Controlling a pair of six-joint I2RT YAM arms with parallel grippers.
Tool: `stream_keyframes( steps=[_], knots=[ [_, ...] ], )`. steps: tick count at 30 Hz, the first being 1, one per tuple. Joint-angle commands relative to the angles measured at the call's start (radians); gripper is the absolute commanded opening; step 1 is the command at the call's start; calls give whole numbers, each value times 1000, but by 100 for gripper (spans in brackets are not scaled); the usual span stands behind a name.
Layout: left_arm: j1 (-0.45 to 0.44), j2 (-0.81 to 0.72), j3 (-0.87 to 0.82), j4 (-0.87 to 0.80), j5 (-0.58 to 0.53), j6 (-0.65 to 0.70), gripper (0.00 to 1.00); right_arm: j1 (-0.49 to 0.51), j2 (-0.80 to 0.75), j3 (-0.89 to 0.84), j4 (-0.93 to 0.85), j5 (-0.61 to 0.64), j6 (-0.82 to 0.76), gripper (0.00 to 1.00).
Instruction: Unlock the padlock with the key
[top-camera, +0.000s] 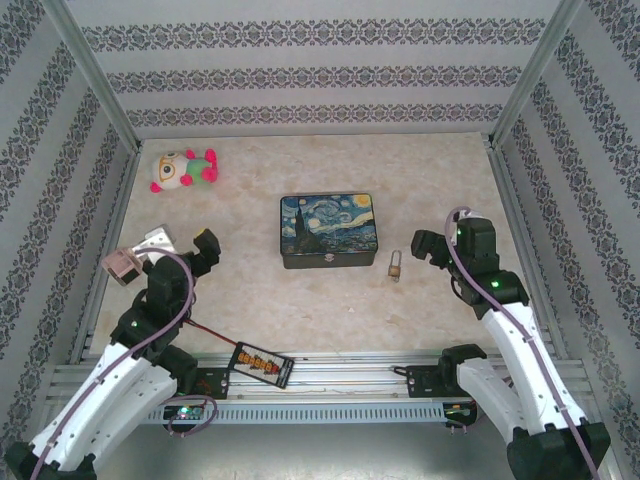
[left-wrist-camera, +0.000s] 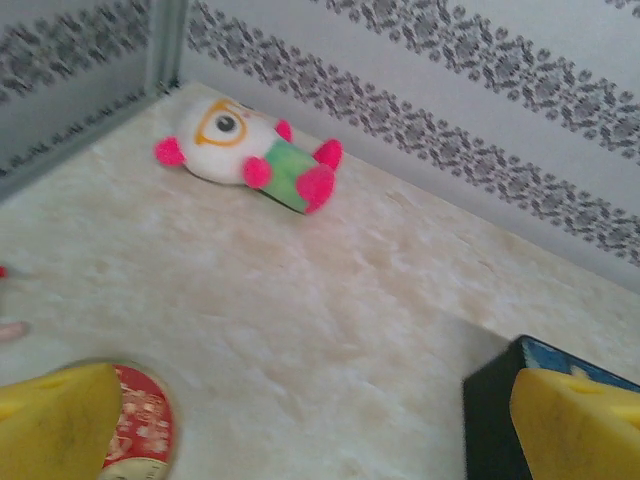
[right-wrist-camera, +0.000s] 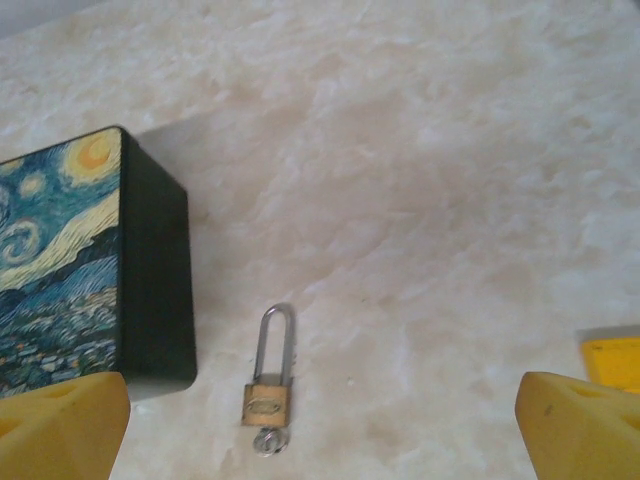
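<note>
The small brass padlock (right-wrist-camera: 266, 403) lies flat on the marbled table, its long silvery shackle (right-wrist-camera: 276, 340) pointing away from me. The silvery key (right-wrist-camera: 270, 440) sticks out of its bottom end. In the top view the padlock (top-camera: 396, 265) rests just right of the tin box. My right gripper (right-wrist-camera: 320, 425) hovers over it, open, and the padlock lies between the yellow fingertips (right-wrist-camera: 65, 420), nearer the left one, touching neither. From above, the right gripper (top-camera: 432, 250) is right of the padlock. My left gripper (left-wrist-camera: 310, 420) is open over bare table at the left (top-camera: 170, 245).
The dark starry-night tin box (top-camera: 329, 230) stands mid-table, and its corner (left-wrist-camera: 490, 420) shows by my left gripper. A white, pink and green plush toy (top-camera: 185, 170) lies at the back left. A red round item (left-wrist-camera: 140, 425) sits under the left finger. Patterned walls enclose the table.
</note>
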Motion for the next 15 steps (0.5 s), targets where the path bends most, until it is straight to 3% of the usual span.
stream_keyframes(
  steps=[1, 10, 15],
  knots=[
    [12, -44, -43, -1, -124, 113, 99, -16, -34, -37, 56, 96, -31, 98],
    [53, -57, -159, 215, -208, 357, 99, -37, -41, -109, 164, 257, -54, 98],
    [167, -28, -196, 297, -102, 389, 99, -45, -99, -215, 332, 390, -66, 98]
  ],
)
